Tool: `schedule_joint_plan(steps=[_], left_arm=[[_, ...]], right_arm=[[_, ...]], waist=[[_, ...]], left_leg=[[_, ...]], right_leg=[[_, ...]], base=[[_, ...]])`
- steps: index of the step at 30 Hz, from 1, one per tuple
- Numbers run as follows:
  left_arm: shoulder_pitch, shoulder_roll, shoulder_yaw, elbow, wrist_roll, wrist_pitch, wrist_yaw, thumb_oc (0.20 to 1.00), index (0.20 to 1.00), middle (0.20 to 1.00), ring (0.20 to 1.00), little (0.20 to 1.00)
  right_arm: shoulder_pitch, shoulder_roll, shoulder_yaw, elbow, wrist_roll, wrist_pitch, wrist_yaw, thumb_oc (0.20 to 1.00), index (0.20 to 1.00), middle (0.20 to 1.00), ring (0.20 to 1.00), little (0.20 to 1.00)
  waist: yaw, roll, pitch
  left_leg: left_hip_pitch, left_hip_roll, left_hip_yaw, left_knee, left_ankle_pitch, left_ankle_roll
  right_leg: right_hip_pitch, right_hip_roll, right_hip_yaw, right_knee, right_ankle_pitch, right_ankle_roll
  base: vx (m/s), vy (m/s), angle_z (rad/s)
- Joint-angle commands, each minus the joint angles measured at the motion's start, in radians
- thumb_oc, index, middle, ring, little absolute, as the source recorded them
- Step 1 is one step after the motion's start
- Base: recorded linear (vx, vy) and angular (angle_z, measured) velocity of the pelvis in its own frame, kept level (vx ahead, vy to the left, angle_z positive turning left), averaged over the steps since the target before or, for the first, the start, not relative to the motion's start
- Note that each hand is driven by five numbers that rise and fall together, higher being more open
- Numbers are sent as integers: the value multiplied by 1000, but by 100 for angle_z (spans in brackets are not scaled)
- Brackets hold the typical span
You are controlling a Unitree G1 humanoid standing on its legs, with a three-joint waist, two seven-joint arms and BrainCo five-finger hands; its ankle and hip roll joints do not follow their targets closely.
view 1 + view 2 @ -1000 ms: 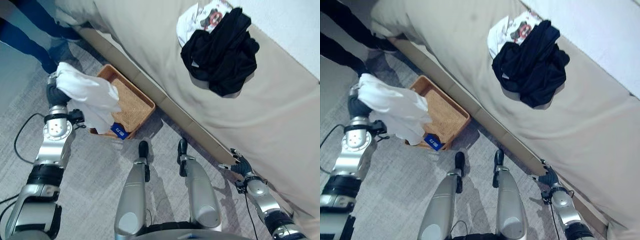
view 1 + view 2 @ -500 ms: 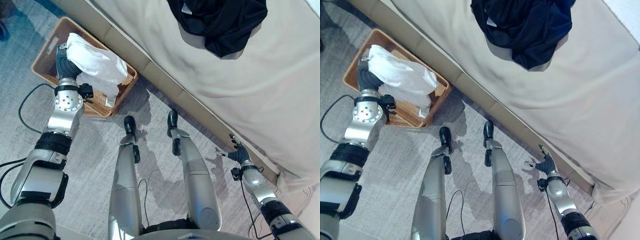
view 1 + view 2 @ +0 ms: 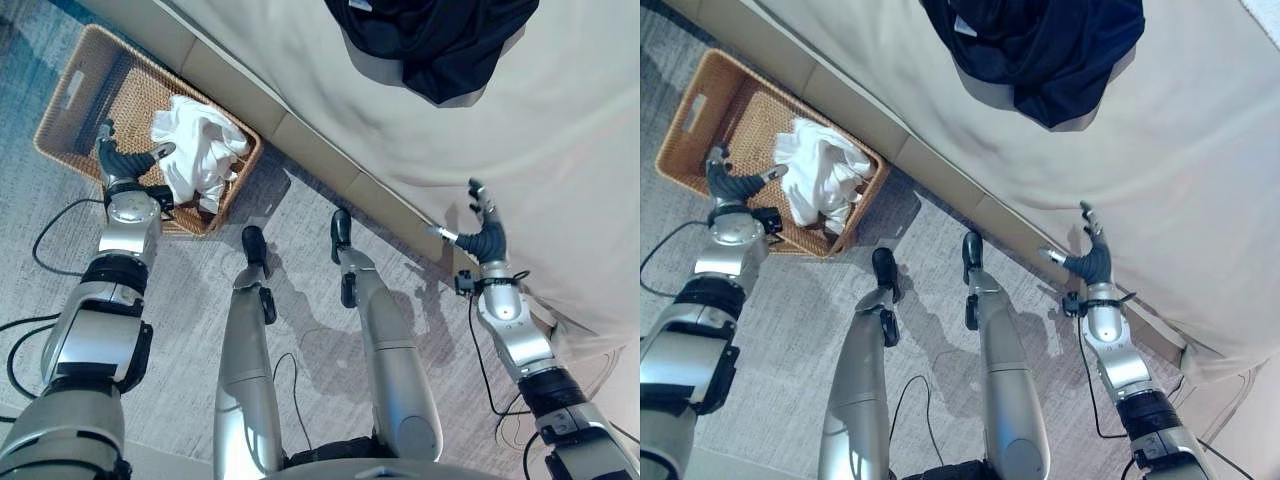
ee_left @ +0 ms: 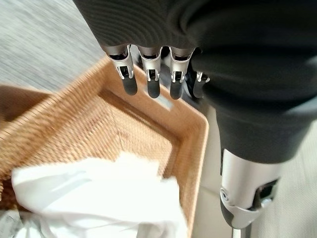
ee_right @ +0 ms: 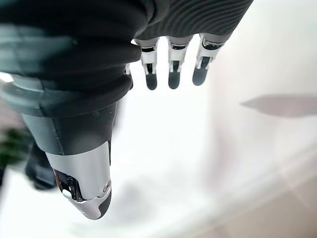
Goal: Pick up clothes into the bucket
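While the white garment [image 3: 197, 152] lies in the wicker basket [image 3: 75, 85], the left hand [image 3: 122, 160] and right hand [image 3: 484, 236] hang spread.

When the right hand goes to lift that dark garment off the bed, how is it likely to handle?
The dark garment lies crumpled in soft folds on the bed, so it is probably floppy and would drape and trail from the right hand. It looks bulkier than the white cloth in the basket, so likely somewhat heavier. Rolling or tipping seems unlikely.
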Motion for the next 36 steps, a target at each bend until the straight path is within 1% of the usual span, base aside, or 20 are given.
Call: schedule_joint_plan(steps=[1, 2, 4, 7, 10, 12, 13, 15, 16, 17, 19, 20, 21, 22, 23, 26, 28, 32, 33, 36], left_arm=[[86, -3, 91, 0, 11, 1, 24, 1000, 1000, 1000, 1000, 1000], [137, -14, 114, -31, 19, -1, 27, 1000, 1000, 1000, 1000, 1000], [277, -40, 170, -101, 56, 1, 35, 1000, 1000, 1000, 1000, 1000], [349, -65, 198, -106, 72, 2, 32, 1000, 1000, 1000, 1000, 1000], [468, -89, 173, -77, 244, 13, 30, 1000, 1000, 1000, 1000, 1000], [473, -91, 175, -80, 246, 14, 30, 1000, 1000, 1000, 1000, 1000], [533, -132, 174, -117, 233, -13, 7, 1000, 1000, 1000, 1000, 1000], [569, -157, 148, -155, 194, -54, -37, 1000, 1000, 1000, 1000, 1000], [570, -158, 149, -156, 194, -55, -37, 1000, 1000, 1000, 1000, 1000], [597, -181, 97, -182, 183, -90, -88, 1000, 1000, 1000, 1000, 1000], [597, -184, 38, -197, 225, -98, -97, 1000, 1000, 1000, 1000, 1000], [614, -197, -18, -232, 247, -119, -110, 1000, 1000, 1000, 1000, 1000], [614, -199, -17, -231, 247, -119, -110, 1000, 1000, 1000, 1000, 1000], [614, -213, -76, -242, 248, -135, -134, 1000, 1000, 1000, 1000, 1000], [613, -215, -75, -242, 248, -135, -134, 1000, 1000, 1000, 1000, 1000], [612, -233, -168, -276, 270, -147, -160, 1000, 1000, 1000, 1000, 1000], [604, -236, -272, -342, 282, -155, -201, 1000, 1000, 1000, 1000, 1000], [591, -249, -335, -365, 271, -155, -230, 1000, 1000, 1000, 1000, 1000], [596, -248, -368, -405, 266, -154, -244, 1000, 1000, 1000, 1000, 1000], [595, -255, -386, -417, 261, -154, -240, 1000, 1000, 1000, 1000, 1000]], right_arm=[[22, -81, -119, -107, -66, -60, -79, 1000, 1000, 1000, 1000, 1000], [15, -90, -152, -140, -77, -66, -96, 1000, 1000, 1000, 1000, 1000], [1, -116, -211, -215, -123, -70, -124, 1000, 1000, 1000, 1000, 1000], [-20, -134, -238, -240, -156, -67, -147, 1000, 1000, 1000, 1000, 1000], [-94, -172, -236, -270, -185, -67, -145, 1000, 1000, 1000, 1000, 1000], [-94, -174, -234, -269, -185, -68, -146, 1000, 1000, 1000, 1000, 1000], [-142, -183, -213, -224, -178, -50, -143, 1000, 1000, 1000, 1000, 1000], [-193, -197, -184, -139, -168, -26, -133, 1000, 1000, 1000, 1000, 1000], [-196, -198, -181, -134, -166, -28, -133, 1000, 1000, 1000, 1000, 1000], [-303, -209, -132, 57, -105, -10, -135, 1000, 1000, 1000, 1000, 1000], [-401, -228, -87, 222, -62, 15, -130, 1000, 1000, 1000, 1000, 1000], [-526, -256, -24, 404, -25, 36, -130, 1000, 1000, 1000, 1000, 1000], [-532, -257, -19, 409, -23, 33, -130, 1000, 1000, 1000, 1000, 1000], [-640, -290, 45, 555, -4, 60, -107, 1000, 1000, 1000, 1000, 1000], [-645, -291, 50, 560, -3, 58, -107, 1000, 1000, 1000, 1000, 1000], [-771, -312, 143, 747, -10, 83, -88, 1000, 1000, 1000, 1000, 1000], [-870, -321, 229, 901, -16, 109, -58, 1000, 1000, 1000, 1000, 1000], [-943, -322, 306, 1057, -38, 137, -19, 1000, 1000, 1000, 1000, 1000], [-962, -332, 336, 1124, -61, 155, 4, 1000, 1000, 1000, 1000, 1000], [-986, -335, 353, 1175, -65, 166, 8, 1000, 1000, 1000, 1000, 1000]], waist=[[24, 6, -19], [28, 6, -19], [44, 18, -19], [57, 26, -19], [86, 41, -19], [83, 42, -19], [105, 56, -19], [127, 74, -19], [125, 75, -19], [150, 97, -19], [170, 113, -19], [188, 131, -19], [185, 132, -19], [200, 146, -19], [198, 148, -19], [209, 174, -24], [217, 198, -25], [219, 217, -21], [220, 233, -19], [222, 248, -19]], left_leg=[[92, -24, -13, 6, -81, 19], [85, -28, -4, -10, -46, 21], [137, -31, -5, -45, -37, 18], [178, -32, -6, -68, -32, 15], [273, -33, -13, -130, -16, 11], [279, -33, -13, -135, -14, 11], [327, -38, -22, -169, -2, 9], [369, -44, -31, -201, 9, 7], [372, -44, -32, -204, 9, 7], [413, -51, -44, -235, 21, 6], [439, -57, -50, -253, 28, 5], [463, -63, -57, -277, 38, 3], [464, -63, -57, -278, 39, 3], [477, -69, -64, -295, 47, 3], [478, -69, -64, -296, 48, 3], [489, -73, -77, -324, 63, 2], [490, -76, -91, -349, 78, -2], [480, -77, -109, -370, 98, -7], [466, -78, -119, -383, 111, -10], [449, -81, -129, -395, 122, -11]], right_leg=[[103, -39, 2, -48, -34, 77], [101, -47, -8, -65, -4, 69], [143, -47, -14, -79, -5, 68], [181, -49, -18, -86, -7, 67], [261, -54, -31, -97, -16, 64], [266, -54, -32, -100, -15, 64], [309, -59, -41, -104, -20, 63], [342, -65, -50, -105, -25, 62], [344, -65, -51, -106, -25, 62], [375, -71, -59, -104, -32, 60], [387, -76, -64, -92, -41, 58], [403, -84, -70, -85, -49, 58], [403, -84, -71, -85, -49, 58], [405, -90, -74, -73, -56, 56], [405, -90, -74, -73, -56, 56], [402, -96, -82, -60, -67, 53], [392, -103, -91, -47, -79, 51], [375, -112, -110, -32, -88, 48], [356, -118, -120, -18, -97, 44], [328, -124, -124, 0, -105, 41]], base=[[-77, -16, 2], [2, -13, 3], [-32, -6, 1], [2, -5, -1], [22, -23, 3], [23, -34, 5], [37, -48, 14], [32, -44, 22], [29, -56, 27], [24, -39, 27], [23, -32, 27], [18, -23, 25], [18, -26, 24], [11, -10, 17], [19, -18, 16], [25, -14, 7], [19, -30, 13], [10, -41, 20], [8, -29, 13], [50, -34, 24]])
